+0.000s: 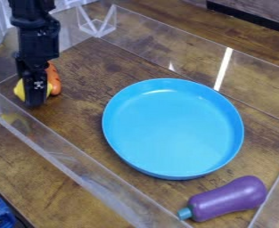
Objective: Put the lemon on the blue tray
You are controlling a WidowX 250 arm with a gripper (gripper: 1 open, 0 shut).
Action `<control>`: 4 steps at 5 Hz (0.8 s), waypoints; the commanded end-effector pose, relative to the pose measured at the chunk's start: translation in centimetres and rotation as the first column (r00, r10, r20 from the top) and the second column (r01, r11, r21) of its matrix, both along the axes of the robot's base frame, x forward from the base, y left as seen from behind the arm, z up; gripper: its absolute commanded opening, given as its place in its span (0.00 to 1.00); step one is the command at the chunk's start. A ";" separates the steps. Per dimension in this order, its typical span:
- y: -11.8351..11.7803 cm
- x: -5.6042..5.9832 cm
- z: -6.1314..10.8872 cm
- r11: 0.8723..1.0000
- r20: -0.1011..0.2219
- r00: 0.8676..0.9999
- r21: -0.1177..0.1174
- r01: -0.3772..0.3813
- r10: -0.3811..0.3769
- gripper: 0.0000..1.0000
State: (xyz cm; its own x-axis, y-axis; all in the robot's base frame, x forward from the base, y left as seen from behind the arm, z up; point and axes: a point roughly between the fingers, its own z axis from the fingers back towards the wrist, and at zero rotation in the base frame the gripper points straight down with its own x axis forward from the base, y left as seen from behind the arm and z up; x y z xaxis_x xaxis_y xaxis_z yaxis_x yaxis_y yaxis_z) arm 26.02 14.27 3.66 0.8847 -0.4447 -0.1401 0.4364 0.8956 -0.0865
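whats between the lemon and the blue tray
The orange carrot, right beside the lemon, then bare wooden tabletop up to the tray.

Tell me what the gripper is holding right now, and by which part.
The gripper is down and shut at the lemon, apparently gripping it, but which part it grips is hidden.

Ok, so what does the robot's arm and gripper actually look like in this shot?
The arm is matte black and blocky, coming down from the top left corner. Its gripper is also black, narrow, with small white markings on its lower face. No loose cables are visible.
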 end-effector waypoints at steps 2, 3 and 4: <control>0.4 1.4 1.3 1.000 0.057 0.998 0.014 0.005 -0.006 0.00; 0.3 1.6 1.5 1.000 0.060 0.998 0.015 0.008 -0.009 0.00; 0.1 1.8 1.7 1.000 0.062 0.998 0.016 0.010 -0.011 0.00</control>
